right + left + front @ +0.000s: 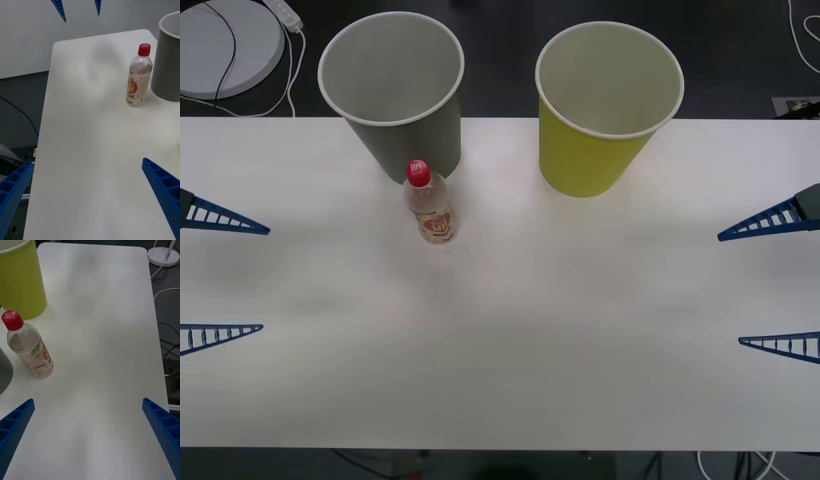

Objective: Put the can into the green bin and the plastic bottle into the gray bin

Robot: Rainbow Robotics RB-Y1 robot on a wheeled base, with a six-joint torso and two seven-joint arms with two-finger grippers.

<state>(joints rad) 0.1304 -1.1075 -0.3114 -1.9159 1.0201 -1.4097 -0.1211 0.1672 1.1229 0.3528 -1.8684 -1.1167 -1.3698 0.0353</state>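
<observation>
A white tabletop (510, 340) is seen from above, with two large cup-shaped bins standing upright along its far edge. The gray bin (395, 90) is placed left of centre and the green bin (605, 110) right of centre; the two are well apart, and a white inside is shown in each.

The plastic bottle (429, 203) is stood upright on the tabletop just beside the near side of the gray bin, slightly toward the green bin. A red cap and a yellow-and-red label are carried by its clear body. In the right wrist view the bottle (139, 76) is seen close to the gray bin's wall (168, 60); whether the two touch cannot be told. In the left wrist view the bottle (29, 346) is seen between the green bin (22, 281) and a sliver of the gray bin (4, 373).

The left pincer (222, 278) is held at the left edge of the tabletop, with its blue ribbed fingers (15, 427) spread wide and nothing gripped. The right pincer (772, 283) is held at the right edge, likewise spread wide and empty, its fingers (161, 191) lying at the corners of its own view. Both pincers are kept well apart from the bottle and the bins.

A round white base (225, 45) with cables is seen on the floor beyond the far left corner.
</observation>
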